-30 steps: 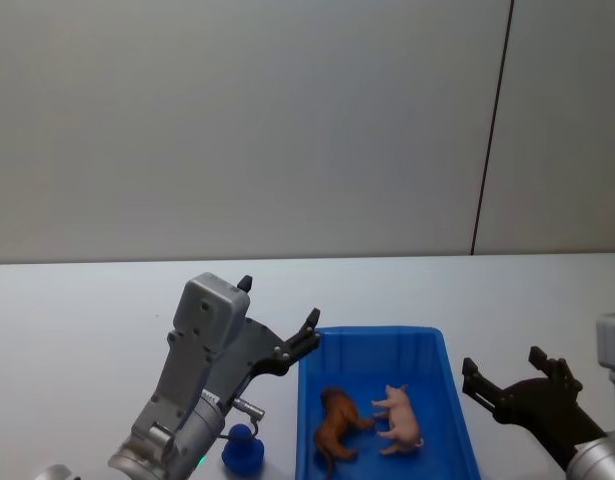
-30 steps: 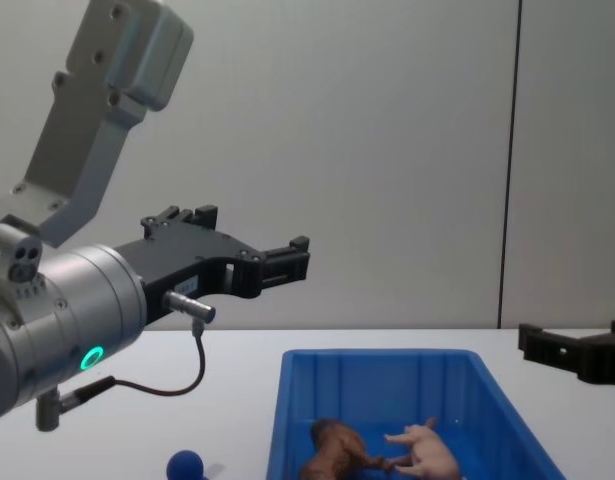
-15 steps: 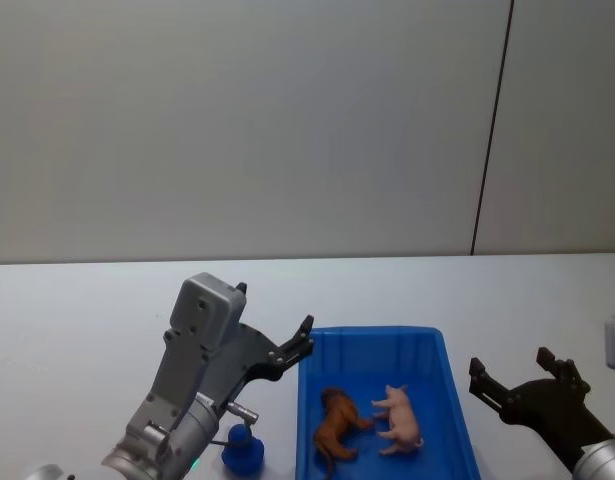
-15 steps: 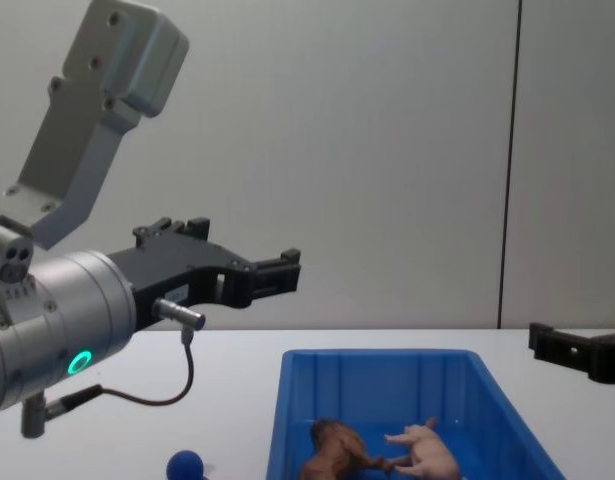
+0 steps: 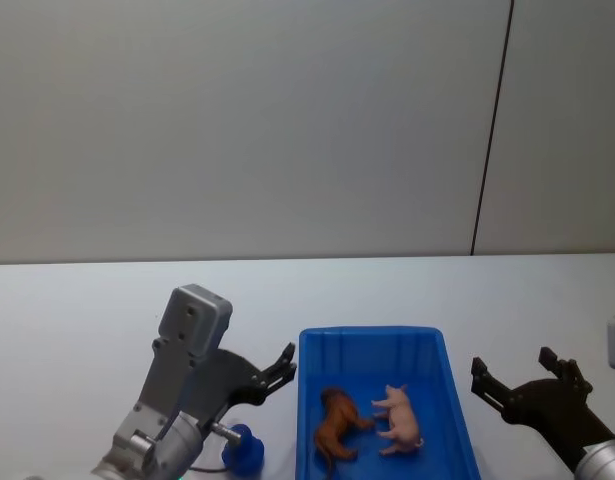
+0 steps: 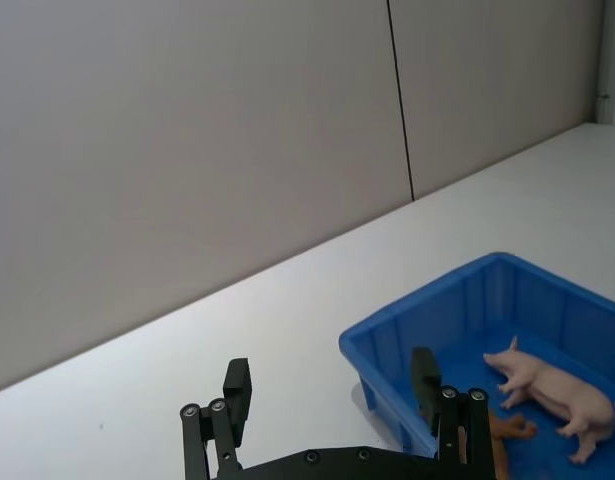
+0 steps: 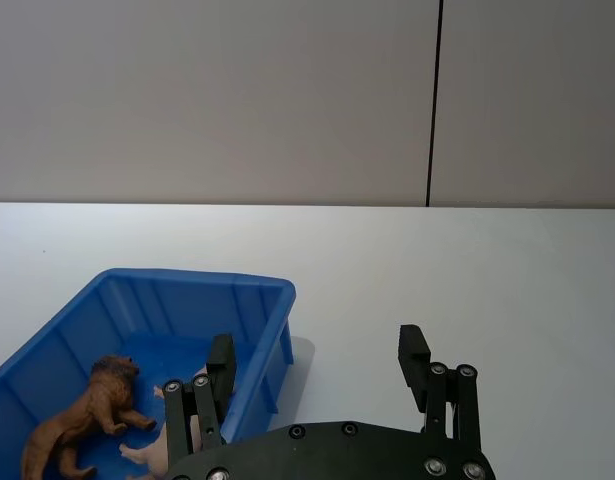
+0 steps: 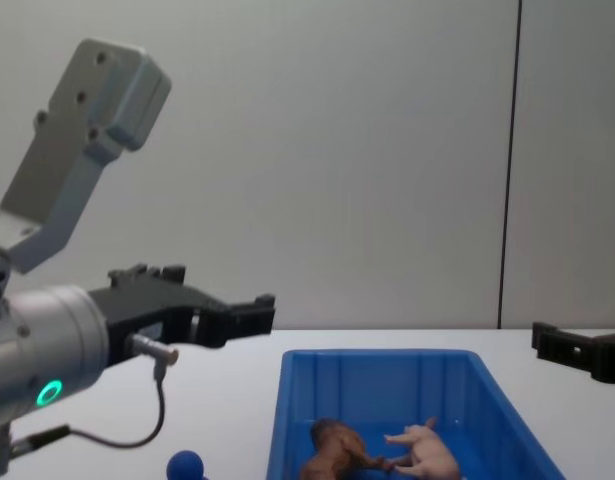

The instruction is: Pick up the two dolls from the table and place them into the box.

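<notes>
Both arms hover raised, left gripper (image 5: 280, 368) and right gripper (image 5: 510, 366) with jaws spread.

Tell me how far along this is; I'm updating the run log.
Done: the brown doll and the pink doll lie inside the box. In hand: nothing; the left end effector, left of the box, and the right end effector, on its right, are open and empty. Left: a blue doll sits on the table beside the box, if it counts.

Silver-grey left arm (image 8: 62, 170) wears a green ring light (image 8: 49, 392) and black cable (image 8: 162, 395); left pincer (image 6: 330, 385) and right pincer (image 7: 317, 352) are black, screw-studded.
</notes>
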Robot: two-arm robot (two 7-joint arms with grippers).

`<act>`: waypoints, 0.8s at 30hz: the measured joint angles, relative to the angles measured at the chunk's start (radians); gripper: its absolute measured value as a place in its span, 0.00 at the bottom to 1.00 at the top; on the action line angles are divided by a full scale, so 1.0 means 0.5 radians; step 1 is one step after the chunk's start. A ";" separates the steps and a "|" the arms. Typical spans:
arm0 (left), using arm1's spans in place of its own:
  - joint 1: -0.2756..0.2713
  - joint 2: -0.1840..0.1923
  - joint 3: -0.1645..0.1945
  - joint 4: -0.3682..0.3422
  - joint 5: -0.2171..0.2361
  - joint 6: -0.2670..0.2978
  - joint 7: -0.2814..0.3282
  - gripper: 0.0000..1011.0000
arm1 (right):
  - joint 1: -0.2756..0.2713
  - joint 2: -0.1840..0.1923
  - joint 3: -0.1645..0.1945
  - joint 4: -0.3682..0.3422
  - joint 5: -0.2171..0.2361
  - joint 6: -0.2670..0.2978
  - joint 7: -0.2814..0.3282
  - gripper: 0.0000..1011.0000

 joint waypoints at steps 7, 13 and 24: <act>0.043 0.027 -0.012 -0.002 -0.051 0.083 0.009 0.99 | -0.001 0.001 0.001 -0.002 0.001 0.000 -0.002 0.99; 0.076 0.044 -0.019 0.008 -0.094 0.129 0.015 0.99 | -0.002 0.002 0.001 -0.003 0.001 0.000 -0.003 0.99; 0.123 0.052 -0.027 0.054 -0.181 0.165 0.020 0.99 | -0.003 0.002 0.001 -0.003 0.001 0.000 -0.003 0.99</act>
